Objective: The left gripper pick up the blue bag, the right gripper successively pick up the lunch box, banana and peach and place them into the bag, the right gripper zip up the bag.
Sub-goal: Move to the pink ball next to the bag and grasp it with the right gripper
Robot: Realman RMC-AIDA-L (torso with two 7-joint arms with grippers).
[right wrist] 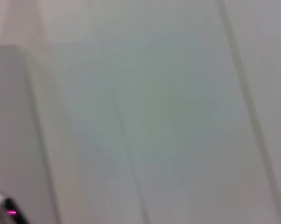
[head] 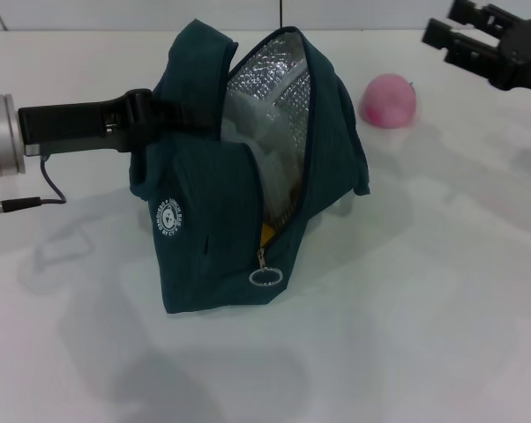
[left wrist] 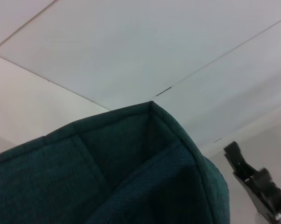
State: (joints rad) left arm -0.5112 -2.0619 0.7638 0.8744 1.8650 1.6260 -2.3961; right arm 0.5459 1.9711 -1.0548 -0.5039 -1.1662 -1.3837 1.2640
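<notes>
The dark blue bag stands on the white table with its zip open, showing the silver lining. My left gripper is shut on the bag's upper left edge and holds it up. Inside the bag I see the pale translucent lunch box and a bit of yellow banana lower in the opening. The pink peach lies on the table to the right of the bag. My right gripper hovers open and empty above and right of the peach. The left wrist view shows bag fabric up close.
A round zipper pull ring hangs at the low front end of the open zip. A cable trails from the left arm. The right gripper also appears far off in the left wrist view.
</notes>
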